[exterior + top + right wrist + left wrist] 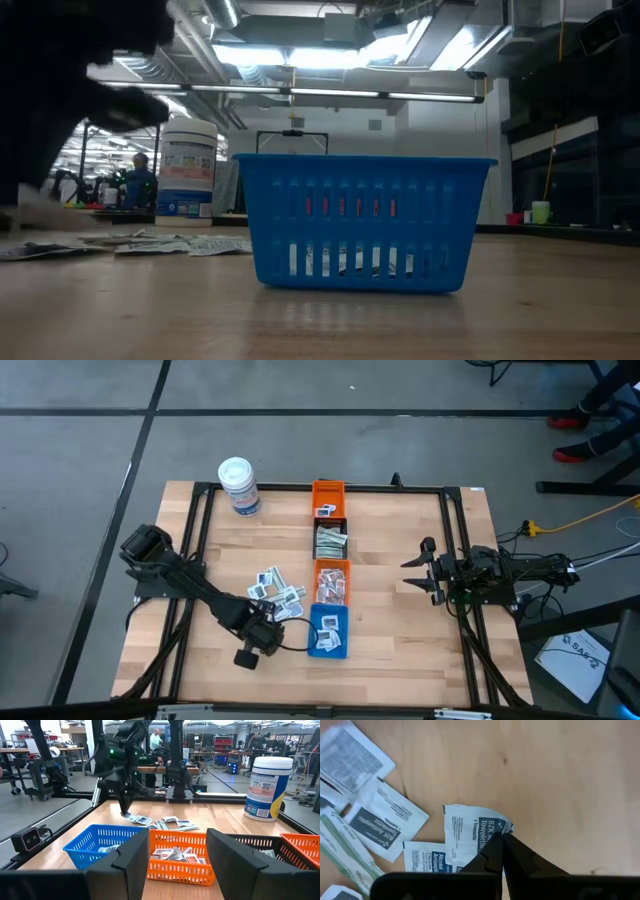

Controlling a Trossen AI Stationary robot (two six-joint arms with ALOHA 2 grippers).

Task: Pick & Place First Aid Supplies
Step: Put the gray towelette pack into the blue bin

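A loose pile of small white packets and pale green strips [275, 588] lies on the wooden table left of the bin row; the low view shows the packets [150, 243] flat on the wood. My left gripper [266, 612] hangs over the pile's near edge, pointing down. In its wrist view my left gripper [501, 840] is shut on a white "BZK Towelette" packet [470, 827]. My right gripper [420, 570] waits open above the table's right part, its fingers wide apart in its wrist view [182, 865], touching nothing. My left gripper pinches the BZK packet between its two fingertips at the packet's crumpled corner [502, 824], coming from above and pointing down. The rest of the packet overlaps a neighbouring blue-printed packet [427, 860]. Whether it is raised off the table I cannot tell.
A row of bins runs down the table's middle: orange [328, 498], black [330, 540], orange [332, 580] and blue [328, 630], each holding some packets. A white tub with a blue label [240, 485] stands at the far left. Bare wood lies between the bins and my right arm.
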